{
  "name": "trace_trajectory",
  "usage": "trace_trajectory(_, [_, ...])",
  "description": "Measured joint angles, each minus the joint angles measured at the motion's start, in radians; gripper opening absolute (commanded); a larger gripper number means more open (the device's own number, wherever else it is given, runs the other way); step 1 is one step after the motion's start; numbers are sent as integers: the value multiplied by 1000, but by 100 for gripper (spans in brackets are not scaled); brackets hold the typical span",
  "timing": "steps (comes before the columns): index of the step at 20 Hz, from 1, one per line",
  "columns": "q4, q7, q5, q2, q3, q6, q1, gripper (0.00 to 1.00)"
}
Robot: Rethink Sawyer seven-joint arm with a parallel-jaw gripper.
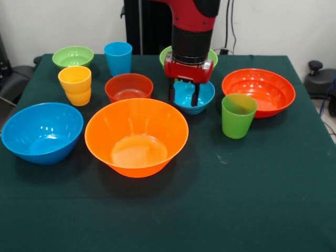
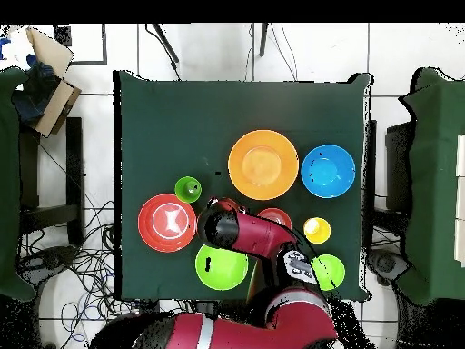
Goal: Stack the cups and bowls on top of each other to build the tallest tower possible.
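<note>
My gripper (image 1: 184, 96) hangs open over the small blue bowl (image 1: 202, 100). One finger is just outside the bowl's left rim and the other is inside it. Each cup and bowl stands apart on the green cloth. The blue cup (image 1: 118, 58), the yellow-orange cup (image 1: 75, 85) and the green cup (image 1: 238, 115) stand upright. A small red-orange bowl (image 1: 129, 87) sits left of my gripper, and the large orange bowl (image 1: 136, 136) is in front of it. In the overhead view my arm (image 2: 241, 232) hides the small blue bowl.
A large blue bowl (image 1: 42, 131) sits at the left. A wide red bowl (image 1: 258, 90) sits at the right. A small green bowl (image 1: 73, 56) is at the far left corner. Another green bowl (image 1: 212, 55) is behind the arm, and it shows in the overhead view (image 2: 221, 267).
</note>
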Motion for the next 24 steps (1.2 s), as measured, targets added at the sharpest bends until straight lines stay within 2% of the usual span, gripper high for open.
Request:
trace_trajectory(18, [0,0,-9,2,9,-7,-1,100])
trace_trajectory(24, [5,0,-9,-12,3,-9,18,100])
